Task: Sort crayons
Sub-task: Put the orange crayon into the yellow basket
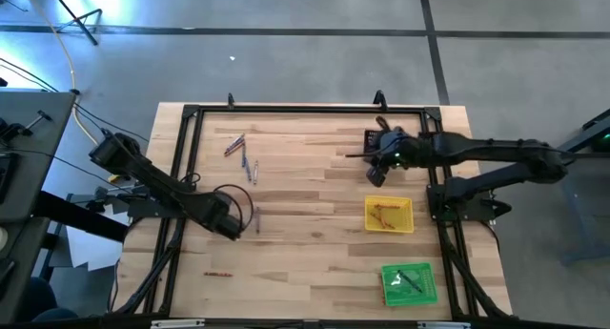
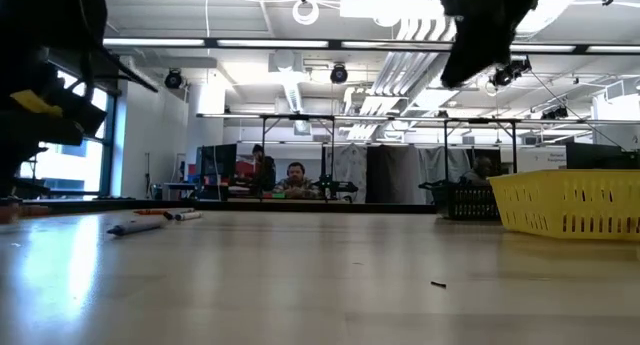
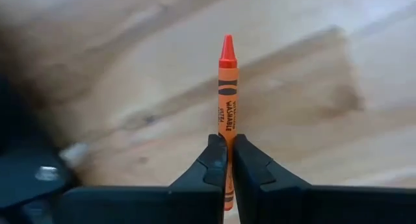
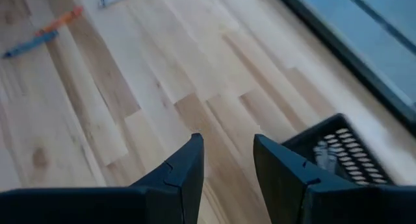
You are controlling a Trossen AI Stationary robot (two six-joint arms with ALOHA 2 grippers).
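**Left gripper pinching an orange crayon; right gripper spread near the black tray**

Here the left gripper (image 3: 229, 160) has its two dark fingers (image 3: 209, 165) pressed against the lower part of an orange crayon (image 3: 226, 94), which stands up between them with its red-orange tip pointing away from the wrist. The label band and most of the paper wrap show above the fingertips; the wooden table (image 1: 315, 191) lies behind it. In the overhead view this gripper (image 1: 232, 225) sits over the left half of the table, nearer the front edge, at the end of the left arm (image 1: 157, 181).

The right gripper (image 4: 227, 160) has its fingers (image 4: 185, 169) spread apart with nothing between them. It hangs above bare wood just beside the black tray (image 4: 338, 152), whose perforated wall shows at one side. From above, the right gripper (image 1: 378, 167) lies right of the table's centre, next to the black tray (image 1: 370, 138).

Loose crayons (image 1: 240, 153) lie in a small cluster at the table's far left part, one more (image 1: 218, 274) lies near the front left edge, and a few appear in the right wrist view. The yellow tray (image 1: 389, 215) holds orange-red crayons. The green tray (image 1: 409, 283) holds dark ones. In the low view the yellow tray (image 2: 570, 203) stands at the right and a few crayons (image 2: 140, 223) lie at the left.
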